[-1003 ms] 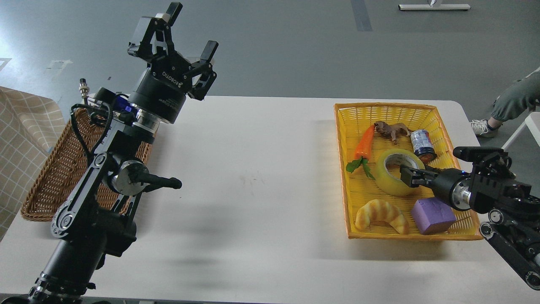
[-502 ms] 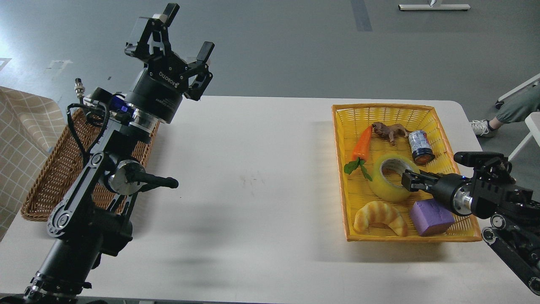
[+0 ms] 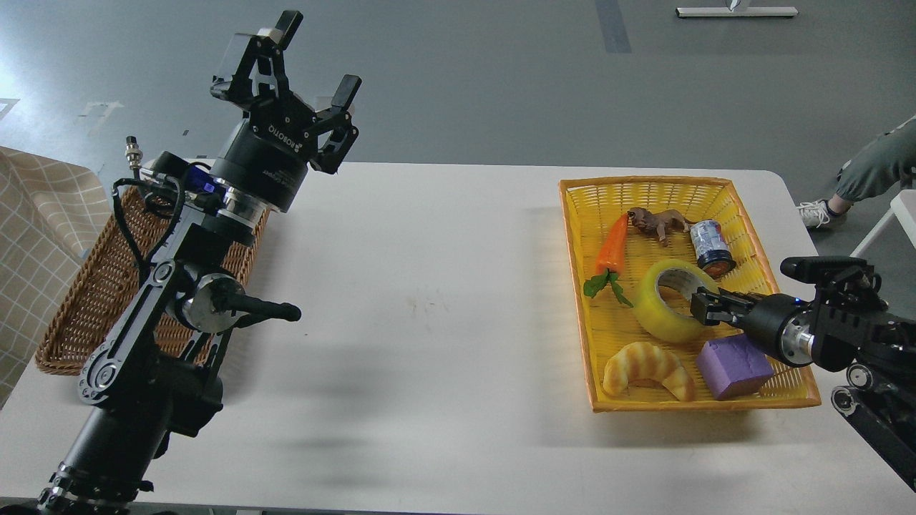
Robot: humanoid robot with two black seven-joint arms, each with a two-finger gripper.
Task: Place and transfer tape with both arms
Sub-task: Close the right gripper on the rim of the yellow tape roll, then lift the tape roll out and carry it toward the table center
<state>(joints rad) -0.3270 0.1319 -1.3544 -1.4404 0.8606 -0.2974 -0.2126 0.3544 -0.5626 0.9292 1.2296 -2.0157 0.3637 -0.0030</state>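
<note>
The yellow basket (image 3: 715, 189) has slid a little to the left, and my right gripper (image 3: 705, 306) has pulled back a bit toward the right. It sits at the rim of the tape (image 3: 655, 315), but I cannot tell if it is pinching it. The tape lies in the basket between the carrot (image 3: 614, 247) and the purple block (image 3: 733, 366). My left gripper (image 3: 309, 54) is up high, wide open, holding nothing.

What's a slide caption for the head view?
Right gripper at the tape in the yellow basket; left gripper raised, open.
</note>
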